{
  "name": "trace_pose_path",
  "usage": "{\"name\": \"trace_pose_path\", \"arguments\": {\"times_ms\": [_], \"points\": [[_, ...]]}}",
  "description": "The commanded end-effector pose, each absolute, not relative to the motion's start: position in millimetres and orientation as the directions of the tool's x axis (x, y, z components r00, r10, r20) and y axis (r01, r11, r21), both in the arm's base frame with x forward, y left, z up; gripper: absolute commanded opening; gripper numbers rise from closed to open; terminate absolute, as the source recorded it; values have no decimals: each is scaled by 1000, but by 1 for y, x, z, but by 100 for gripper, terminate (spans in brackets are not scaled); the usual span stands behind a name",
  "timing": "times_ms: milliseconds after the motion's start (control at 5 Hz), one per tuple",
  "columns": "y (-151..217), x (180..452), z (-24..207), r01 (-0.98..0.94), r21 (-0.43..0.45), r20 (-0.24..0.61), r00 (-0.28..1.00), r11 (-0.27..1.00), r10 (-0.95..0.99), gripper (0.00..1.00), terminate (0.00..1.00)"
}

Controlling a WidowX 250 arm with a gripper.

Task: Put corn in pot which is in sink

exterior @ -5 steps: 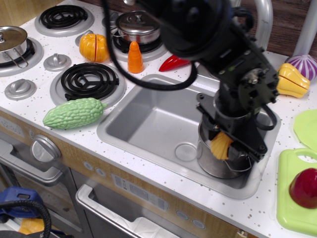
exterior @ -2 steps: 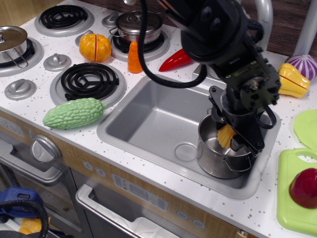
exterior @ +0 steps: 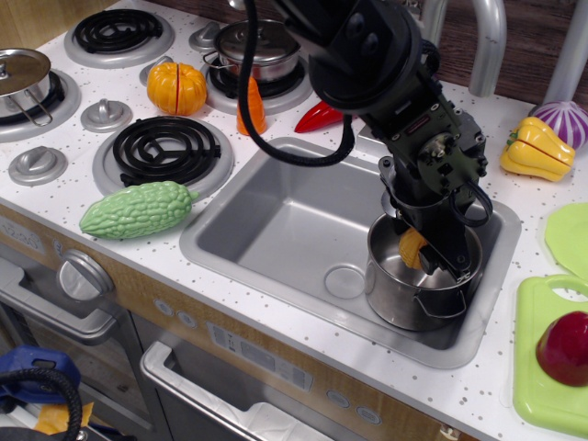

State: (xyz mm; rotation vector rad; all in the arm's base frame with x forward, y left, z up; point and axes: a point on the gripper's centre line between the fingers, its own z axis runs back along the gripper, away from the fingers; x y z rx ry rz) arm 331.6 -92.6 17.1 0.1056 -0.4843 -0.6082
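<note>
The steel pot (exterior: 404, 299) stands in the right end of the grey sink (exterior: 276, 220), lidless, with a wire handle at its front. My gripper (exterior: 418, 253) reaches down from above into the pot's mouth. It is shut on the yellow-orange ribbed corn (exterior: 411, 248), which sits between the black fingers just inside the pot's rim. The arm hides the back of the pot, and I cannot tell whether the corn touches the pot's bottom.
On the counter left of the sink lie a green bitter gourd (exterior: 138, 209), an orange pumpkin (exterior: 175, 87), a carrot (exterior: 250, 106) and a red pepper (exterior: 319, 117). A yellow bell pepper (exterior: 536, 149) and a green cutting board (exterior: 542, 367) are at the right. A lidded pot (exterior: 255, 50) stands on the stove.
The gripper with the corn has moved down and back from the pot's front wall to over its mouth. The arm has swung a little left.
</note>
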Motion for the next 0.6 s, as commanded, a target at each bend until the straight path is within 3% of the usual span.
{"name": "trace_pose_path", "arguments": {"times_ms": [0, 200, 400], "points": [[-91, 335, 24, 517, 248, 430, 699, 819, -572, 100, 0], [-91, 335, 24, 517, 248, 430, 699, 819, -572, 100, 0], [-91, 335, 24, 517, 248, 430, 699, 819, -572, 100, 100]]}}
